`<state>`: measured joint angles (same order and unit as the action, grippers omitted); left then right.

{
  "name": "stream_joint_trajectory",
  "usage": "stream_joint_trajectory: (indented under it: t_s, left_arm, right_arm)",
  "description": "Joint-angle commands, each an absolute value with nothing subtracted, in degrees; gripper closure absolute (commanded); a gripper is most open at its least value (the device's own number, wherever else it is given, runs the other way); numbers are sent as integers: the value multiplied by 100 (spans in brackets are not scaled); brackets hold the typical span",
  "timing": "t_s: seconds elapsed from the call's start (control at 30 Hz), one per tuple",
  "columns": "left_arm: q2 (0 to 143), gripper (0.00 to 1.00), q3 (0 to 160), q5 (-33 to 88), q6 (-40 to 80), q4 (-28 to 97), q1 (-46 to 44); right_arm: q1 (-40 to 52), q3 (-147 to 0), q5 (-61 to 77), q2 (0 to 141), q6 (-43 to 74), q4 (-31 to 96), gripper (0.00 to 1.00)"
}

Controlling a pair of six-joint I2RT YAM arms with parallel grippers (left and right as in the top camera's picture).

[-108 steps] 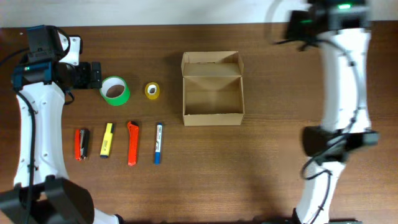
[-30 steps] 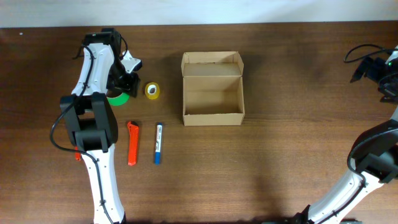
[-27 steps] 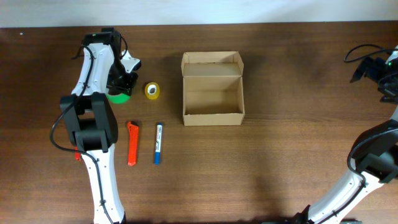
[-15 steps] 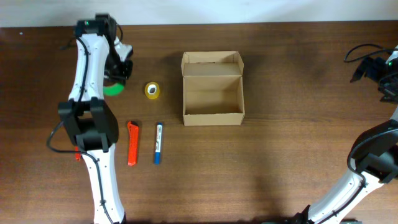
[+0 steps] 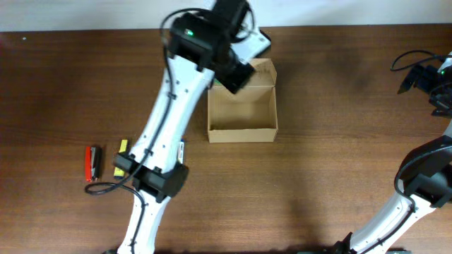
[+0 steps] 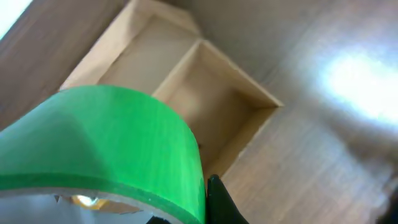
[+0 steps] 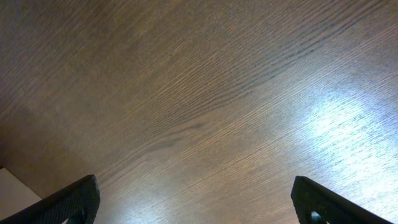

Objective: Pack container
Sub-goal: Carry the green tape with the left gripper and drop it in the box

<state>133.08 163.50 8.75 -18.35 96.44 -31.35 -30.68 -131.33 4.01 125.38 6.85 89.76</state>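
The tan cardboard box (image 5: 241,116) lies open mid-table (image 5: 332,176), long axis far-to-near, flap lid farthest, partly hidden by the left arm (image 5: 168,120); left fingers (image 6: 217,200) grip a green tape roll (image 6: 106,143), right fingers (image 7: 71,198) stand spread

On my dark wooden table (image 5: 318,141) a red-and-black tool (image 5: 92,163) lies near a partly hidden yellow one (image 5: 122,147), while a green tape roll (image 6: 106,143) fills my left wrist view.

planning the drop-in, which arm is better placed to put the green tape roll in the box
Left. The left claw holds the green tape roll above the open container. The right claw is open over the table, far off to the side.
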Motion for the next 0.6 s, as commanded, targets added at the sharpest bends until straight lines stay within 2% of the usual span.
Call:
stream_joint_trajectory:
  t_s: [0.0,0.1,0.2,0.57]
  left_arm:
    - [13262,98,15898,480,-2156,9668,-3363]
    - [13085,97,14446,279,-2145,9623,-3636]
    - [12449,95,12608,-121,-2091,8844,-3697]
    - [12543,94,12436,-261,-2655,7990,-3435]
  right_arm:
    - [-3083,-13131,432,12313,642,8973,1]
    - [-3083,-13131,432,12313,639,8973,1]
    - [-3083,-13131,432,12313,639,8973,1]
    - [-3083,-13131,432,12313,642,8973,0]
